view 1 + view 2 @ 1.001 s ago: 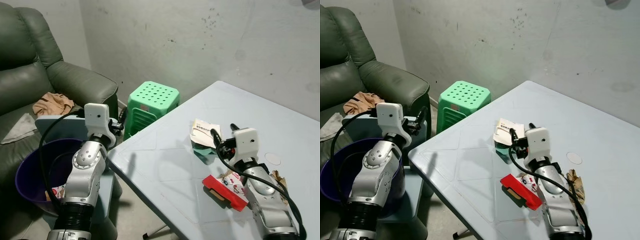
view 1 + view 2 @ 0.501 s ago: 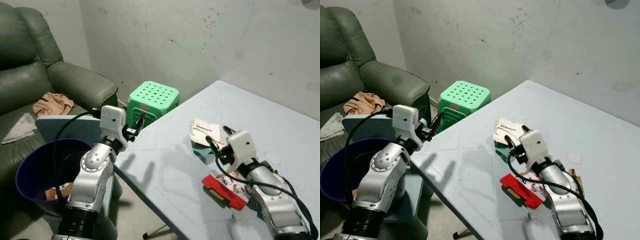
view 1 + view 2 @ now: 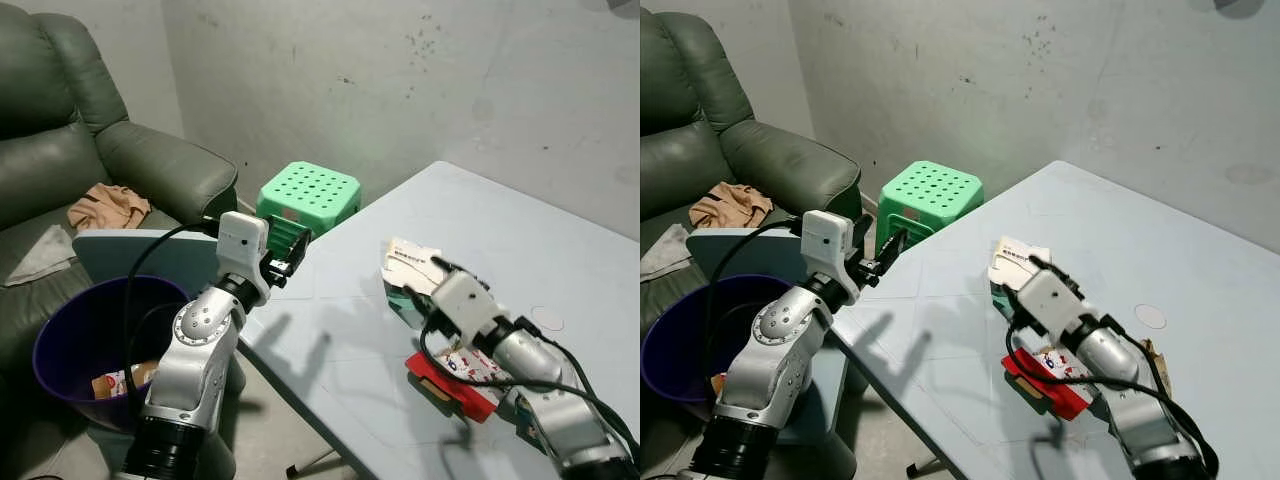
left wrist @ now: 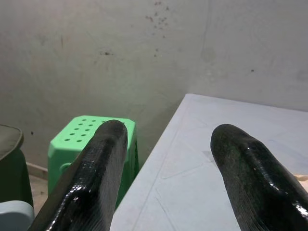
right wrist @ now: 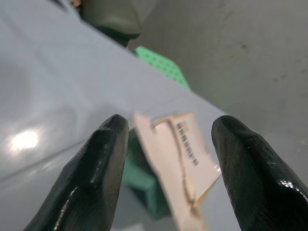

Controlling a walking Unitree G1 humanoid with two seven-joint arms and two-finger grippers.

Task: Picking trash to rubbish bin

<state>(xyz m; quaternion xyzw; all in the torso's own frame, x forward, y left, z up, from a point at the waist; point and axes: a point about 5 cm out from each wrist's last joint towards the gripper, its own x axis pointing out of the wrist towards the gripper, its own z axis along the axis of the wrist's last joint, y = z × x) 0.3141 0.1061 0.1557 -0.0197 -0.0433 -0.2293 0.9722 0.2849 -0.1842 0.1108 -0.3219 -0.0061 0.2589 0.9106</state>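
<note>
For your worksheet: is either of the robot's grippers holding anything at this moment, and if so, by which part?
Nothing is held. The right gripper has open jaws aimed at the paper slip without touching it; the left gripper is open over the table edge.

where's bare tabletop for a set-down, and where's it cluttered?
Free: the table stretch toward the wall, past the paper receipt, and the near-left corner between the left gripper and the red packet. Crowded: around the right gripper, where receipt, green item, red packet and a brown wrapper cluster.
</note>
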